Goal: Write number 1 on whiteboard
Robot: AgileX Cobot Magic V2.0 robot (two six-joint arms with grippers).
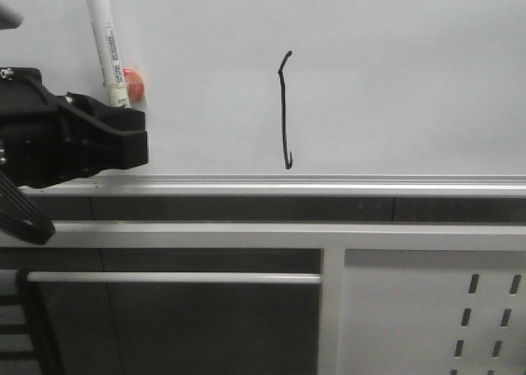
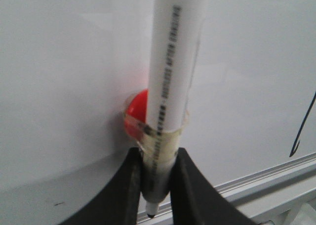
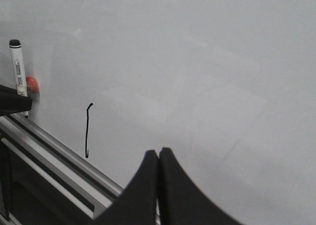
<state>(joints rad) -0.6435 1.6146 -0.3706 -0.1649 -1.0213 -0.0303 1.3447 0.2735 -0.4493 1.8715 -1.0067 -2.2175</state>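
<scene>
Left pincer [image 2: 157, 185] clenched low on light, stiff, slick marker pen [image 1: 107, 42] near tip; number 1 [image 1: 284, 112] mid-frame on rigid glossy whiteboard [image 1: 411, 71]; right pincer [image 3: 158, 185] clenched empty.

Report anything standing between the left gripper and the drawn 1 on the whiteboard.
Nothing visible: bare glossy white whiteboard separates the left gripper, shut on the white marker pen, from the thin black number 1.

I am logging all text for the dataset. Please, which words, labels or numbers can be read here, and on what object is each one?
"1": the number 1, hand-drawn in black on the whiteboard.
Marker pen in the left gripper: a line of small black print along the barrel, too blurred to read.
No other text shows.
</scene>
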